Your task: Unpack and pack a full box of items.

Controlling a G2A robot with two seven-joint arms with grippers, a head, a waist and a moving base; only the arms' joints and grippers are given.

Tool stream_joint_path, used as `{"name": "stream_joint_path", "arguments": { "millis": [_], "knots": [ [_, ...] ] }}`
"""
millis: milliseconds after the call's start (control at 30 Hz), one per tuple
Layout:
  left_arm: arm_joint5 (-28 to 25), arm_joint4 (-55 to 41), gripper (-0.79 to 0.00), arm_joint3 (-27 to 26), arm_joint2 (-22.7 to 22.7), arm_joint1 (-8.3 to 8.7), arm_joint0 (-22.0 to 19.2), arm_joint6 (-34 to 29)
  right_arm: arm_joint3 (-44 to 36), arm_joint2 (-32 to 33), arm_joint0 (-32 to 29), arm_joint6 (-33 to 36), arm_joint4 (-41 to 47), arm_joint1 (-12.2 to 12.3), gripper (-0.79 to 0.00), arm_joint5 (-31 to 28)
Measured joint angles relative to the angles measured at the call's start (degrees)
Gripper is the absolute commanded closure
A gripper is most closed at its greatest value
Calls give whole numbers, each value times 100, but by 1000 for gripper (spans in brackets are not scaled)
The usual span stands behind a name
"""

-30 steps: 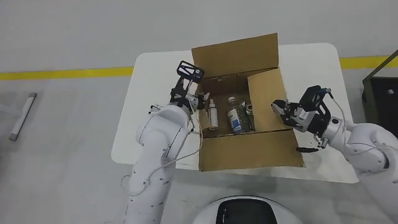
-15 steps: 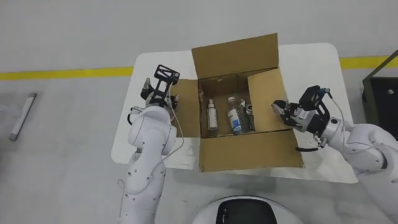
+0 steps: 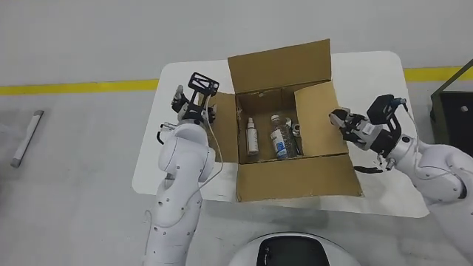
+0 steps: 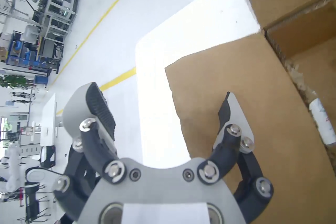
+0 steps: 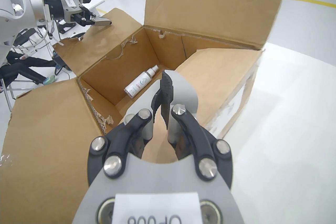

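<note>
An open cardboard box [image 3: 295,179] stands on the white table [image 3: 369,70], its back flap [image 3: 281,65] upright. Inside lie a white spray bottle [image 3: 252,136] [image 5: 140,82] and a clear bottle with a blue label [image 3: 279,140], with a small item beside them. My left gripper [image 3: 191,106] [image 4: 162,107] is open above the outer edge of the left flap [image 3: 224,129] [image 4: 236,109], which is folded outward. My right gripper [image 3: 337,117] [image 5: 163,93] is shut with nothing in it, its fingertips over the outer edge of the right flap [image 3: 318,118] [image 5: 218,64], which leans inward over the box.
A dark green cabinet [image 3: 451,118] stands off the table's right end. The box's front flap [image 5: 47,130] hangs toward me. Bare table shows to the right of the box [image 5: 288,117] and to the left of the left flap [image 4: 157,83].
My left gripper has drawn back from the box's left edge to the left, and the left flap now lies folded outward. My right gripper has shifted slightly right.
</note>
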Motion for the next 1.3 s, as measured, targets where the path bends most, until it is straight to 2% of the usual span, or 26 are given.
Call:
{"name": "stream_joint_path", "arguments": {
  "millis": [133,267,433,667,867,967,1300],
  "knots": [
    [162,-253,-785,-426,61,-35,-2,182,-4,444,-276,-552,-56,6,0,355],
    [180,-633,-785,-803,155,-73,-35,223,188,691,-514,-743,-87,1,0,699],
    [105,-2023,-785,-1077,382,-170,-86,146,274,640,-667,-701,-99,-18,0,717],
    [156,-4499,-785,-619,904,-344,-324,-444,280,422,-793,-761,-202,-61,0,730],
    [199,-5915,-785,273,1215,-436,-562,-830,262,441,-868,-726,-242,-72,0,699],
    [292,-6167,-785,665,1286,-456,-631,-811,247,473,-900,-708,-229,-75,0,691],
    [262,-6084,-785,668,1313,-448,-606,-754,258,408,-932,-620,-208,-101,0,599]
  ]
}}
